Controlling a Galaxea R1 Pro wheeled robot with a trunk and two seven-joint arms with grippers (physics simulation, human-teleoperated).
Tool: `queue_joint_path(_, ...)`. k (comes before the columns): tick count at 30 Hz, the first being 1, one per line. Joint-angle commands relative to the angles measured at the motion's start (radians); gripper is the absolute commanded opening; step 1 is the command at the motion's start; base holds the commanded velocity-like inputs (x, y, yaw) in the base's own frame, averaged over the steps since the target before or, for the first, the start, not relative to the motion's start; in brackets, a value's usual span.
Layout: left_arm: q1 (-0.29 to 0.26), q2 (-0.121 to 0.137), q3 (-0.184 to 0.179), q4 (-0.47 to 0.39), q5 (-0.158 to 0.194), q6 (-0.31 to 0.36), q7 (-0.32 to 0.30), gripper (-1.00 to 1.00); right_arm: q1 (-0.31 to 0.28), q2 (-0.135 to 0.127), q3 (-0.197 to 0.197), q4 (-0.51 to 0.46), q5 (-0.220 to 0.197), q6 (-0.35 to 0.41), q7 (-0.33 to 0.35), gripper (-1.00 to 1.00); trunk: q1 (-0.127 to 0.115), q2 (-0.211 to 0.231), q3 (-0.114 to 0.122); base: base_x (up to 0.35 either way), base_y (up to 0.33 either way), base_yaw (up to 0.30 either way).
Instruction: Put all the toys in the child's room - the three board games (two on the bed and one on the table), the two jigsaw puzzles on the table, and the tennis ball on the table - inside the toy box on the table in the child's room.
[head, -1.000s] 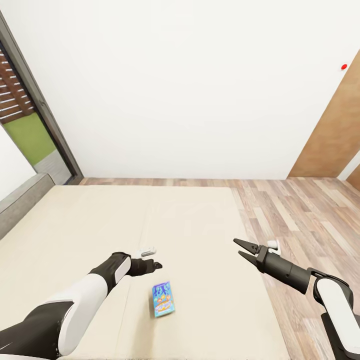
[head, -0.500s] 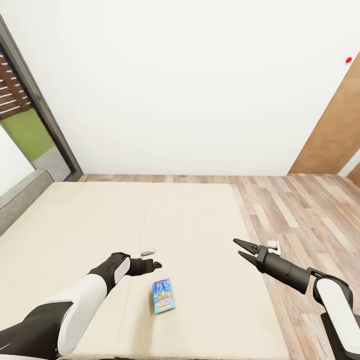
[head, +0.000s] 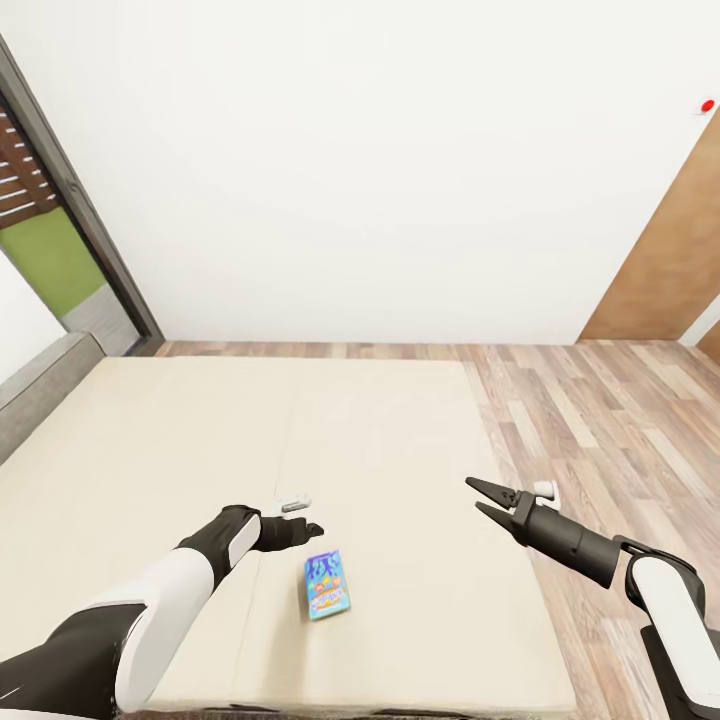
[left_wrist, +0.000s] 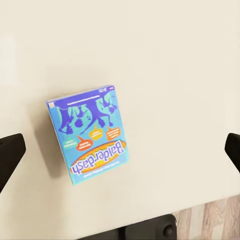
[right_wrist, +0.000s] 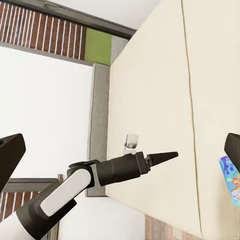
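Both arms are hovering over the wide cream bed (head: 150, 450), with one game box lying on it.

We are seeing the small teal-blue printed board game box (head: 326, 585) lying flat on the cream mattress, just at 5 o'clock of our left gripper (head: 308, 529); its jaws are standing wide apart around nothing, the box lying between the fingers in the left wrist view (left_wrist: 90, 134). Our right gripper (head: 482, 499) is hanging at 3 o'clock over the bed's edge, jaws released, by the wood-plank floor (head: 620, 420).
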Motion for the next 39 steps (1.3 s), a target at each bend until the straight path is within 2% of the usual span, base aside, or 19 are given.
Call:
queue_joint_path(1, 0.0, 0.0, 0.008, -0.001, 0.007, 0.009, 0.001, 1.0, -0.001, 0.0, -0.001, 0.0, 0.01, 0.004, 0.011, 1.0, 0.0, -0.002, -0.003, 0.0, 0.0, 0.0)
queue_joint_path(39, 0.0, 0.001, 0.011, -0.006, 0.007, -0.023, 0.0, 1.0, -0.001, 0.006, -0.001, 0.0, 0.01, 0.004, 0.01, 1.0, 0.0, -0.002, -0.066, 0.0, 0.0, 0.0)
